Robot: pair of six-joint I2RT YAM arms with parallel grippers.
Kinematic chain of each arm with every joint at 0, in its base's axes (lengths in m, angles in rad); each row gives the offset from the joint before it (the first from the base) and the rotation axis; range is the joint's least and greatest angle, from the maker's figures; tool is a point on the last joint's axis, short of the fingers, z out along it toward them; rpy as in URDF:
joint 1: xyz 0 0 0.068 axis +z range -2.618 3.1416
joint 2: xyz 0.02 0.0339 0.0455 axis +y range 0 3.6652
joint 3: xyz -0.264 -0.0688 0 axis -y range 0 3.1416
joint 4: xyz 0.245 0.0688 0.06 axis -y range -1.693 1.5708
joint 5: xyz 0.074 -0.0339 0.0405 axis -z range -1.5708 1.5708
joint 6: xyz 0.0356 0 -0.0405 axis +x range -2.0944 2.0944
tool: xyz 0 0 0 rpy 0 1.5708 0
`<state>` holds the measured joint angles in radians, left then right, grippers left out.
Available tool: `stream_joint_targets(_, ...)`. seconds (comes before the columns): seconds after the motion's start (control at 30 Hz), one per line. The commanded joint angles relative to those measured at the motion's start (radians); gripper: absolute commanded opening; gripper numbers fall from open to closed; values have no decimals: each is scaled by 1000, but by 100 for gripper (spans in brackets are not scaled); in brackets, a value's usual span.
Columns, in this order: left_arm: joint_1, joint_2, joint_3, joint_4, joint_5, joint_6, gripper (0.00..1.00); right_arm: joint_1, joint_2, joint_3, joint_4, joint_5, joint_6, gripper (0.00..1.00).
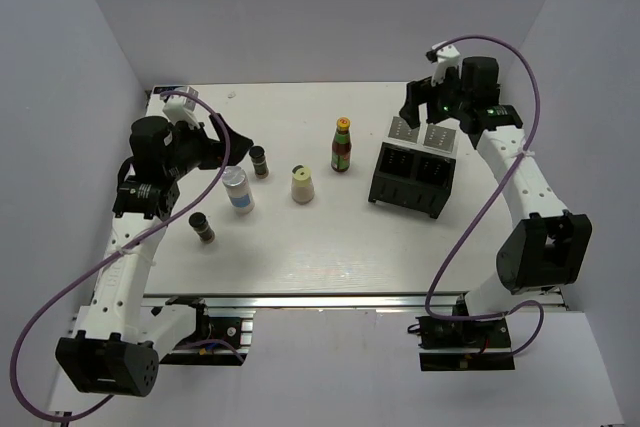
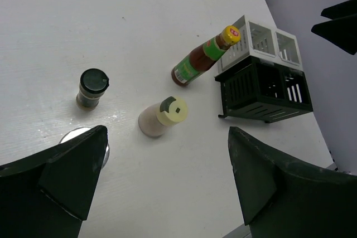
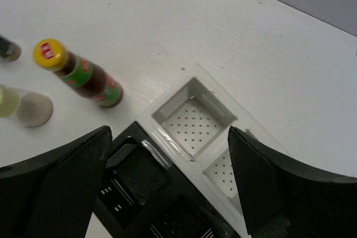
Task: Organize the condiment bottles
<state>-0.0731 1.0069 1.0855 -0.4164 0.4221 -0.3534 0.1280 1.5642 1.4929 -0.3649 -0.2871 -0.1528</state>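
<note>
Five bottles stand on the white table left of the rack. The red sauce bottle [image 1: 341, 145] with green neck and yellow cap stands nearest the rack. The cream bottle [image 1: 302, 185], the blue-labelled white bottle [image 1: 238, 190] and two dark black-lidded jars [image 1: 259, 160] [image 1: 202, 228] stand further left. My left gripper [image 1: 234, 143] is open and empty above the blue-labelled bottle. Its view shows the sauce bottle [image 2: 203, 57], the cream bottle [image 2: 162, 117] and one dark jar [image 2: 92, 87]. My right gripper [image 1: 440, 115] is open and empty above the rack's white part [image 3: 192, 118].
A black compartmented rack [image 1: 412, 177] stands at the right with a white perforated two-cell part [image 1: 424, 134] behind it; all cells in view are empty. The rack also shows in the left wrist view [image 2: 265, 90]. White walls enclose the table.
</note>
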Motion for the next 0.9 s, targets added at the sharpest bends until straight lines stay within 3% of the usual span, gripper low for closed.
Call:
stream_joint_targets(0.0, 1, 10, 19, -28, -34, 14, 98, 50, -26, -22, 33, -134, -100, 89)
stream_joint_targets(0.1, 1, 35, 16, -30, -51, 13, 98, 94, -20, -40, 8, -265, -304, 89)
stream_joint_targets(0.27, 1, 102, 46, -67, -37, 36, 98, 237, 78, 59, -110, -187, -412, 89)
stream_joint_targets(0.7, 1, 114, 33, -78, -68, 47, 98, 251, 129, 87, -17, -166, -289, 89)
stream_joint_targets(0.87, 1, 117, 31, -67, -72, 51, 98, 259, 194, 159, -78, -89, -220, 89)
